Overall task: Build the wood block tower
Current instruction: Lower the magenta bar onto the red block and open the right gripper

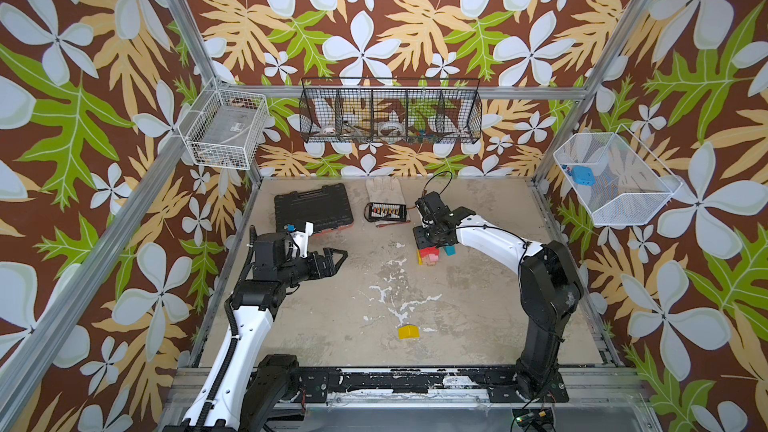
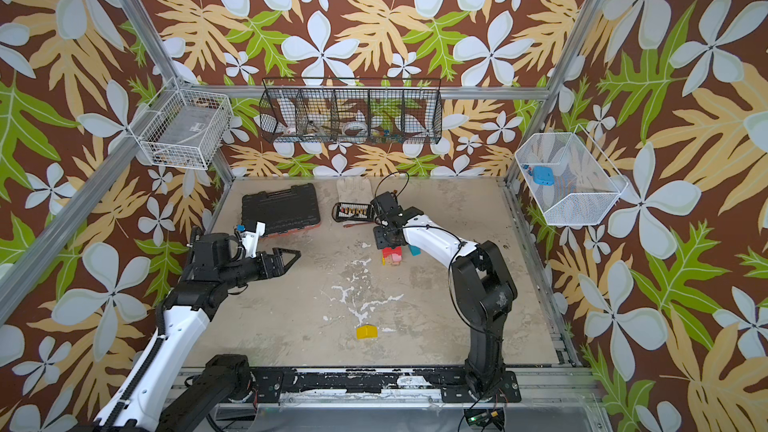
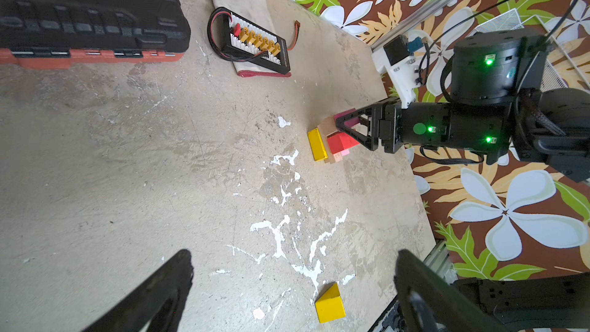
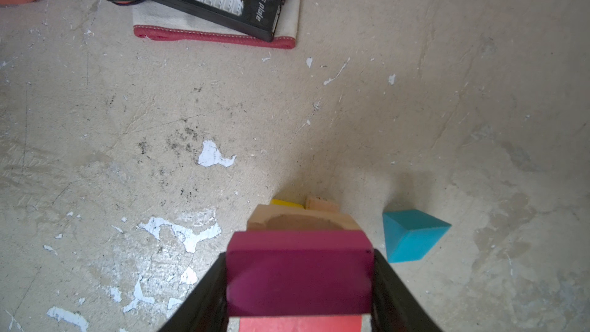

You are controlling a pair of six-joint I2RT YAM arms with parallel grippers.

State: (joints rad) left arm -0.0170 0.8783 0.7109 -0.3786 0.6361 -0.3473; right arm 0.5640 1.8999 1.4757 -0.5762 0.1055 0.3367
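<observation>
Light: bright, even, diffuse | Shadow: faint, soft, beside teal block (image 4: 412, 234) | Blur: magenta block (image 4: 300, 276) near lens | Edges: wrist views bowing

Magenta painted rectangular wood block (image 4: 299, 277): smooth, faint sheen; plain unpainted wood arch block (image 4: 303, 223): bare, matt; teal painted wedge block (image 4: 412, 234): matt; beige tabletop (image 4: 319, 106): rough, flaking

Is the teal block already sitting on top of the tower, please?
No, the right wrist view shows the teal block lying on the table beside the tower, apart from it.
</observation>
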